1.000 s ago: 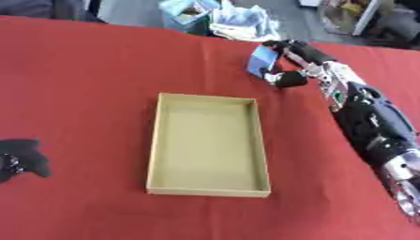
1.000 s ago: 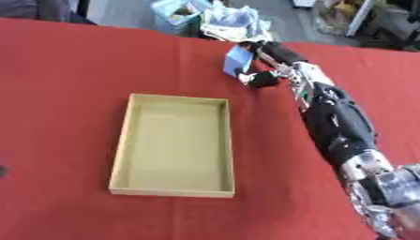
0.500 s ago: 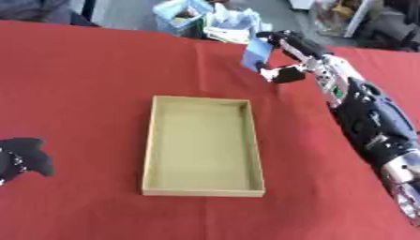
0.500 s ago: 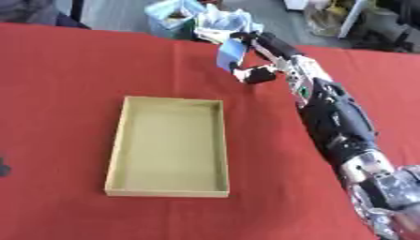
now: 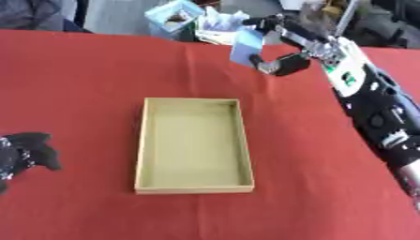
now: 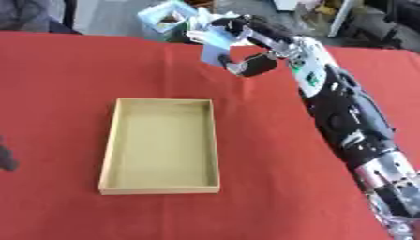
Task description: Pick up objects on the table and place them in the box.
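A shallow tan cardboard box (image 5: 194, 144) lies open on the red table, with nothing inside. My right hand (image 5: 281, 64) is raised above the table beyond the box's far right corner, fingers and thumb pinched on a small light-blue packet (image 5: 245, 48) that hangs clear of the cloth. My left hand (image 5: 23, 151) is held above the table at the left edge of the left eye view, fingers loosely spread, holding nothing.
Past the table's far edge stand a light-blue container (image 5: 174, 18) and a pile of white and blue packets (image 5: 218, 27). My right forearm (image 5: 377, 109) runs down the right side of the table.
My right hand has lifted the blue packet off the table and carried it up and slightly toward the box. The camera has also tilted a little.
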